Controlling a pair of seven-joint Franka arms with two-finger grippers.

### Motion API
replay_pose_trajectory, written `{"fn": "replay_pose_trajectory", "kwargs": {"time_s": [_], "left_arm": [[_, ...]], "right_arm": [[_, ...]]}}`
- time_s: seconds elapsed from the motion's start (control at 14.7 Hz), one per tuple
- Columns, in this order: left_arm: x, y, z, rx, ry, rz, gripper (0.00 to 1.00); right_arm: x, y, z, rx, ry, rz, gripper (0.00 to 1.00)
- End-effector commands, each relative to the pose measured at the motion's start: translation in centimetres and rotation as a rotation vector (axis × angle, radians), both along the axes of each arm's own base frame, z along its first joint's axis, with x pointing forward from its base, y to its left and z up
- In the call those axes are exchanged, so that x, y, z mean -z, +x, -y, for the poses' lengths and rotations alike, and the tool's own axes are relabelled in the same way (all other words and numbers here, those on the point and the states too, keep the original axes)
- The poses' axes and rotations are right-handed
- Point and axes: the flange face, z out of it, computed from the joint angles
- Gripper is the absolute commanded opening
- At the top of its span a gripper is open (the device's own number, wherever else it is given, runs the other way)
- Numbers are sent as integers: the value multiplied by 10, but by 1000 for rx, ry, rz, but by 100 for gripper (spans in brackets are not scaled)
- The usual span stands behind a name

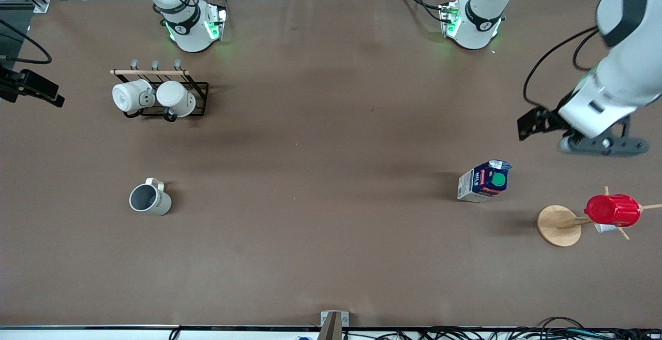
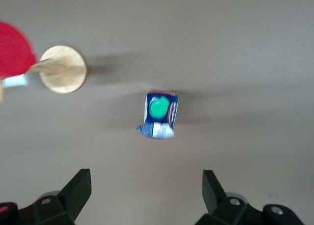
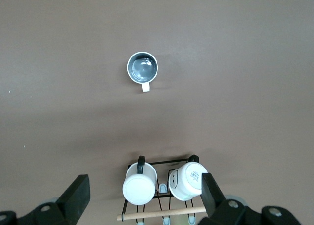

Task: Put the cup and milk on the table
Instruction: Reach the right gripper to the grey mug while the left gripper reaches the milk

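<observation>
The cup (image 1: pixel 150 200) and milk (image 1: pixel 484 180) both stood upright on the bench (image 1: pixel 331 148), apparently not yet handled. The left tool (image 2: pixel 147 195) hung open over bare bench by the milk; the right tool (image 3: pixel 142 198), open, was over the mug rack (image 3: pixel 159 188). The red cup (image 1: pixel 612 210) on its wooden stand (image 1: pixel 559 225) obstructed nothing.

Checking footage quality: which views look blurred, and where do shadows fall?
Left wrist view: soft focus, the milk and red cup blurred. Right wrist view: sharper, the cup crisp. Front view: even light, faint shadows beside milk and cup on the table.
</observation>
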Motion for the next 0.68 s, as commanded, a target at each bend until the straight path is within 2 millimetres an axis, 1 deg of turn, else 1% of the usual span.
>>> {"fn": "replay_pose_trajectory", "kwargs": {"time_s": [0.0, 0.07, 0.14, 0.2, 0.27, 0.41, 0.48, 0.61], "left_arm": [[52, 8, 1, 6, -8, 21, 100], [73, 14, 2, 9, -11, 15, 100], [94, 22, 6, 16, -16, 13, 100], [106, 27, 9, 20, -21, 20, 100], [118, 29, 11, 27, -21, 15, 100], [134, 31, 13, 32, -20, -7, 100], [143, 32, 14, 38, -13, -20, 99], [152, 32, 13, 39, -8, -33, 94]], "right_arm": [[59, 37, 6, -18, 22, -32, 100], [86, 51, 9, -62, 24, -33, 100], [113, 60, 15, -91, 26, -39, 100], [140, 68, 22, -94, 26, -39, 100], [166, 74, 22, -96, 27, -45, 100], [221, 85, 23, -96, 26, -42, 100], [243, 89, 24, -96, 24, -32, 100], [282, 95, 23, -98, 19, -8, 100]]}}
